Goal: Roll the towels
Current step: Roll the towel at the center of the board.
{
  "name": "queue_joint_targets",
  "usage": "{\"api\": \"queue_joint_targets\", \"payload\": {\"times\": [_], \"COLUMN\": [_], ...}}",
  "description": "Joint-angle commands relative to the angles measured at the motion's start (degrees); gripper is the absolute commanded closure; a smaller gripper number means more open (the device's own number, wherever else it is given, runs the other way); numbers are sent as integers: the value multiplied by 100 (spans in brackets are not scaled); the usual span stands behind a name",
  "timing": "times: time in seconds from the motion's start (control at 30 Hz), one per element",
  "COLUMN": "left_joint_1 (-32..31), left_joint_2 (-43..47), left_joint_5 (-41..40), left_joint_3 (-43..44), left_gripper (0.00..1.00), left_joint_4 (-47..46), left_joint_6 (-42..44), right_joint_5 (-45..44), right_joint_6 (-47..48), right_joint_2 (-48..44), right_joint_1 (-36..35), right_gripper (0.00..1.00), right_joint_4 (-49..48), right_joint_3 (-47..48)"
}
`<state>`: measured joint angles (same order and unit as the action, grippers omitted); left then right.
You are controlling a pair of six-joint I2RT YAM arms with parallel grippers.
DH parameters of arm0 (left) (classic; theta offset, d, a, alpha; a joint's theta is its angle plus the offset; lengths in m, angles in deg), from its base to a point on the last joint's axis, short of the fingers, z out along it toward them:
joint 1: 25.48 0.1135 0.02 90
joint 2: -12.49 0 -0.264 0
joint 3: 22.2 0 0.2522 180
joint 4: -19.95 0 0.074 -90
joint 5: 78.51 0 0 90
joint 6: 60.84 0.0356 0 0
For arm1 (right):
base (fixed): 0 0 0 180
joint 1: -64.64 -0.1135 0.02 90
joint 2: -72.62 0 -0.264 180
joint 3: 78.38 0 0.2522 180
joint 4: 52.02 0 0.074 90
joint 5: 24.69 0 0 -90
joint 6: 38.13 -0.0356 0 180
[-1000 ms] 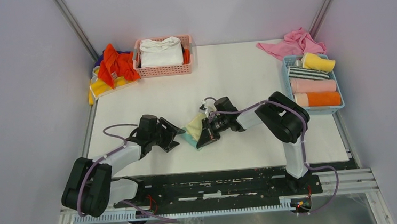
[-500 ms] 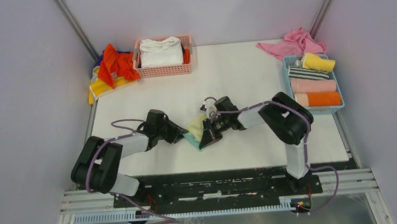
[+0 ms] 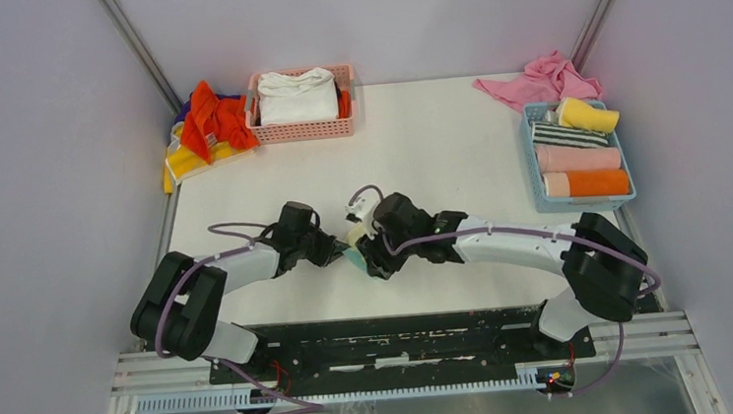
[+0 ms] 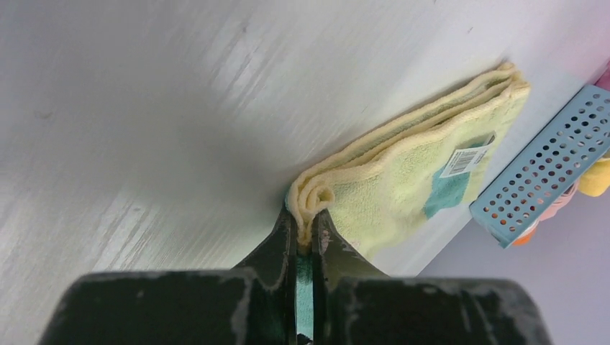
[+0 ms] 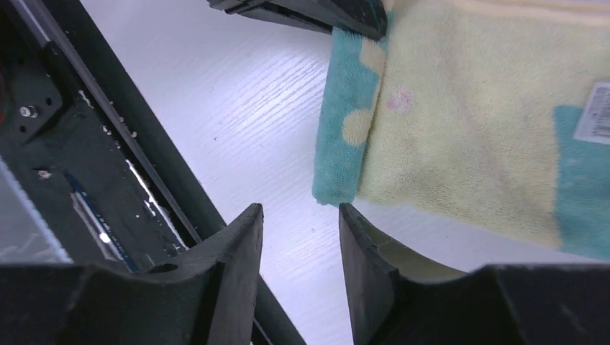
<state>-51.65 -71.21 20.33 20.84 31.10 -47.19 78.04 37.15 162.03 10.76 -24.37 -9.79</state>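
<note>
White counter (image 3: 455, 131): left fingers (image 4: 277, 248) pinched the pale yellow towel (image 4: 410, 165) by its folded edge from nine o'clock; right fingers (image 5: 234, 259), spread, stood at three o'clock. A tug might unfold the layers.

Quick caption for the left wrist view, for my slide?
Left gripper pinching the folded edge of the pale yellow-and-teal towel on the white table.

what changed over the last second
The left claw moved right to the yellow-and-teal towel and shut on its folded edge. The right arm swung its elbow out to the right; the right claw now stands open by the towel's teal corner. The rolled towels in the blue basket stayed put.
</note>
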Motion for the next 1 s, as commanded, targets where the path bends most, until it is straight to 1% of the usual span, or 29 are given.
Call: {"api": "queue_joint_targets", "payload": {"times": [0.0, 0.07, 0.13, 0.3, 0.33, 0.53, 0.7, 0.83, 0.9, 0.97], "left_joint_1": [-103, -102, -107, -111, -109, -127, -127, -129, -133, -132], "left_joint_2": [146, 189, 182, 179, 183, 201, 214, 229, 239, 233], "left_joint_5": [-478, -484, -467, -426, -421, -444, -460, -464, -480, -488], "left_joint_3": [3, 1, -15, -72, -92, -138, -160, -160, -172, -194], "left_gripper": [97, 97, 97, 97, 97, 97, 97, 97, 97, 97], "left_joint_4": [928, 946, 957, 946, 939, 949, 956, 958, 956, 969], "left_joint_6": [-458, -563, -645, -820, -880, -935, -969, -960, -948, -942], "right_joint_5": [-2268, -2916, -3372, -4077, -4248, -4706, -4868, -5344, -5470, -5502], "right_joint_6": [878, 1043, 1162, 1505, 1648, 1832, 1918, 1929, 1925, 1953], "right_joint_2": [-285, -176, -4, 519, 789, 1507, 1809, 2145, 2244, 2301], "right_joint_1": [-758, -1096, -1355, -1929, -2119, -2317, -2424, -2430, -2429, -2435], "right_gripper": [47, 46, 46, 46, 46, 47, 48, 49, 51, 55], "right_joint_4": [224, 122, -57, -235, -293, -365, -333, -259, -252, -270], "right_joint_3": [179, 230, 260, 468, 575, 803, 932, 1041, 1056, 1040]}}
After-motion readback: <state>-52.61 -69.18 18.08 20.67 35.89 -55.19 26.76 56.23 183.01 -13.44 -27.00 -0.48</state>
